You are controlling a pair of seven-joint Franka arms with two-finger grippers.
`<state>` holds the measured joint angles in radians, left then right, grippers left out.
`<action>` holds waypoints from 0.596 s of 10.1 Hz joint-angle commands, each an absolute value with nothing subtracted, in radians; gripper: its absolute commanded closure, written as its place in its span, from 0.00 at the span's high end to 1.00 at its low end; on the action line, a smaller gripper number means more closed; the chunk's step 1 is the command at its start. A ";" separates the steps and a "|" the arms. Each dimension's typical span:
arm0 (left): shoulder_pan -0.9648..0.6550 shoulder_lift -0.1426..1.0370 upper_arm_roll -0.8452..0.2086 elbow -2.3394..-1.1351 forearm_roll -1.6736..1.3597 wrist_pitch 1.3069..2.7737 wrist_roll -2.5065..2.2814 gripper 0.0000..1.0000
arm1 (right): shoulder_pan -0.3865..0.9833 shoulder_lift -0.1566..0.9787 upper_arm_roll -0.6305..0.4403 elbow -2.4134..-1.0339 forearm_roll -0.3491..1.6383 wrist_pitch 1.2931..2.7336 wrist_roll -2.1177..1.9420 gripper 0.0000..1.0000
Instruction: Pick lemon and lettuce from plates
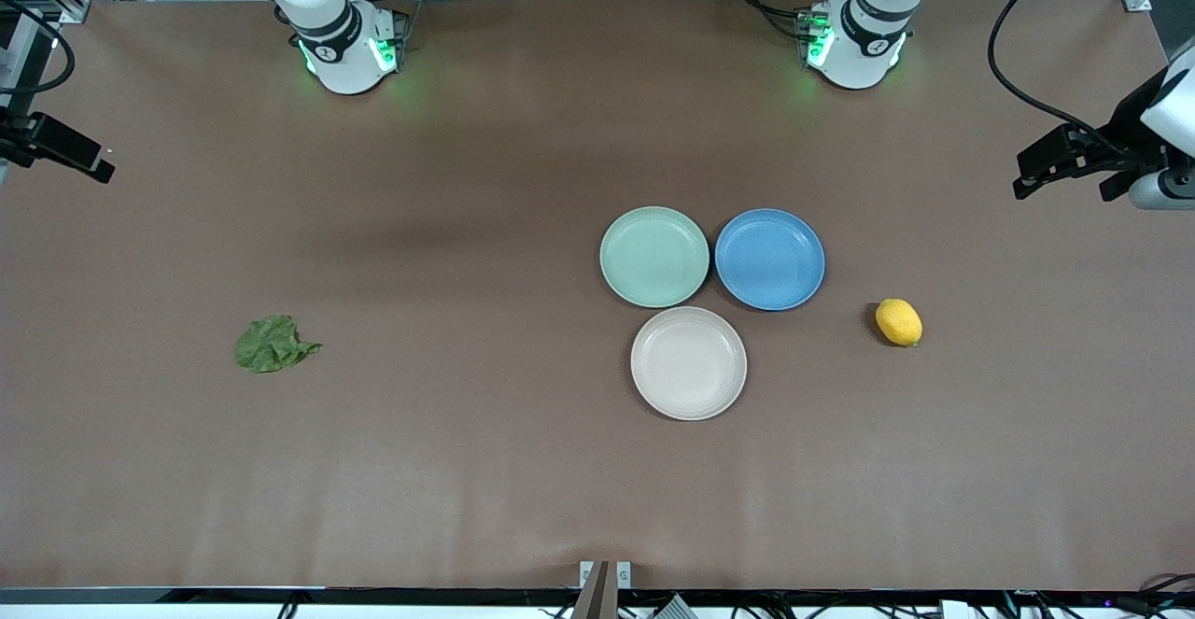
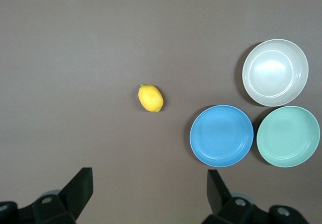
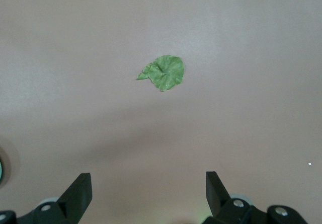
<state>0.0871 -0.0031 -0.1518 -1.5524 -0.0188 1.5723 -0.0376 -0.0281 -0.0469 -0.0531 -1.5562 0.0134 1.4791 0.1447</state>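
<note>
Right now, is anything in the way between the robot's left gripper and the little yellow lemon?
No. The small oval yellow lemon lies alone on bare brown table, beside the round blue plate. The open left gripper hangs above with nothing visible between.

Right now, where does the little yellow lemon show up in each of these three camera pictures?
Front view: the lemon lies on the bare table, beside the blue plate, toward the left arm's end.
Left wrist view: the lemon sits mid-picture, apart from the plates.
Right wrist view: not in it; only the lettuce and a sliver of the green plate show.
Shared landmark: the blue plate, in the front and left wrist views.
</note>
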 commanded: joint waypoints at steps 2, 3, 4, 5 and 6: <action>0.091 0.002 -0.155 -1.536 0.003 1.554 -0.014 1.00 | -0.038 -0.071 -0.055 -1.575 0.025 1.496 0.141 1.00; 0.091 0.002 -0.155 -1.536 0.003 1.554 -0.015 1.00 | -0.038 -0.071 -0.055 -1.575 0.025 1.487 0.141 1.00; 0.091 0.002 -0.155 -1.534 0.002 1.554 -0.023 1.00 | -0.037 -0.071 -0.054 -1.575 0.025 1.483 0.144 1.00; 0.091 0.002 -0.155 -1.532 0.002 1.555 -0.032 1.00 | -0.037 -0.071 -0.054 -1.575 0.025 1.483 0.143 1.00; 0.092 0.002 -0.153 -1.529 0.002 1.554 -0.029 1.00 | -0.037 -0.071 -0.054 -1.575 0.025 1.485 0.144 1.00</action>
<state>0.0871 -0.0031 -0.1513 -1.5522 -0.0188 1.5723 -0.0376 -0.0291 -0.0469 -0.0584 -1.5562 0.0133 1.4847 0.1448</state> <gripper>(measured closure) 0.000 0.000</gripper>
